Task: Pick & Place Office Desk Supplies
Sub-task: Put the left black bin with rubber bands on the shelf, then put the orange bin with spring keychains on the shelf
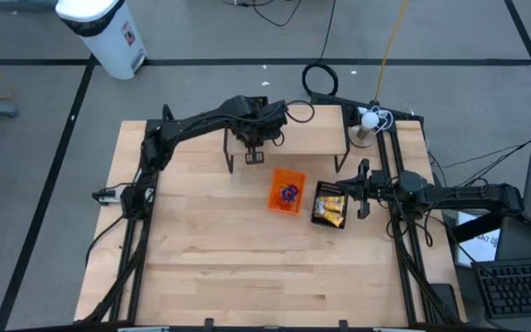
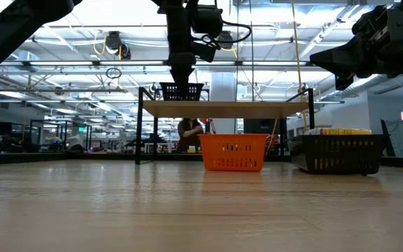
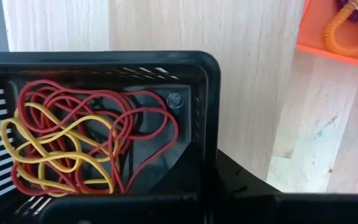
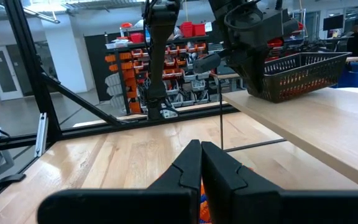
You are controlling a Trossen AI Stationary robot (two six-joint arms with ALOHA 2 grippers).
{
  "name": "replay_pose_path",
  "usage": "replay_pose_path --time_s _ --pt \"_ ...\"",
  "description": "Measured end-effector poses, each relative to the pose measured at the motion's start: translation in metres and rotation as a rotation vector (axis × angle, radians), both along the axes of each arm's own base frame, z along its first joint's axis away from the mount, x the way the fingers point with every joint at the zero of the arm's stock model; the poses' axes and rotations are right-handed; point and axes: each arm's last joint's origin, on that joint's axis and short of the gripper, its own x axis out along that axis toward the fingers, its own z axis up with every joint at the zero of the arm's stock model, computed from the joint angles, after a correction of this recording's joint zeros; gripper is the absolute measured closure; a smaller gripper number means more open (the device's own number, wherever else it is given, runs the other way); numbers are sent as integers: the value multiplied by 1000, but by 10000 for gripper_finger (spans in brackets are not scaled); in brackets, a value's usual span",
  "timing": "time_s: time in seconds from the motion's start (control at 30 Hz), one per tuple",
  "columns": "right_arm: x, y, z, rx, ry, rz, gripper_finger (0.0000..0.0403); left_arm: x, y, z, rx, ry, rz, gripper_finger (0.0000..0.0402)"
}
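Observation:
A small black mesh bin (image 3: 104,68) holds a tangle of red and yellow rubber bands (image 3: 73,143). It is at the near edge of a raised wooden shelf (image 1: 293,124) at the table's far side, with my left gripper (image 2: 181,78) shut on it from above. Below the shelf stands an orange bin (image 1: 287,192) with orange and purple rings (image 3: 344,25). Beside it, a larger black mesh bin (image 1: 330,205) holds yellow packets. My right gripper (image 4: 201,152) hangs shut and level at the table's right, just right of that bin, touching nothing. My left gripper holds the small mesh bin by the rim of one side wall (image 3: 166,202), near a corner, coming from above with fingers pointing down. The rim and the gripper body hide the fingertips. The bin's floor (image 2: 182,98) is at the shelf top; whether it rests there I cannot tell.
The shelf stands on thin black legs (image 1: 231,161) over the table's far half. A white object (image 1: 369,118) sits at its right end, with a black cable coil (image 1: 321,78) behind it. The table's near half (image 1: 265,277) is bare wood.

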Motion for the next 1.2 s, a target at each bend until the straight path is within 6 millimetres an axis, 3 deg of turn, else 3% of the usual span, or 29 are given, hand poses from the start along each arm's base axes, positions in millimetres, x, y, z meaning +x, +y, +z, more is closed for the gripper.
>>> replay_pose_path --time_s 0.33,0.43,0.97,1.2 --pt "0 0 0 18 -3 2 403 0 -4 0 -36 -1 5 400" --pt "0 0 0 18 -3 2 403 0 -4 0 -18 4 35 382" --pt "0 0 0 17 -6 2 403 2 -14 -2 0 28 22 164" --pt "0 0 0 18 -5 2 403 -8 -27 22 21 -20 16 85"
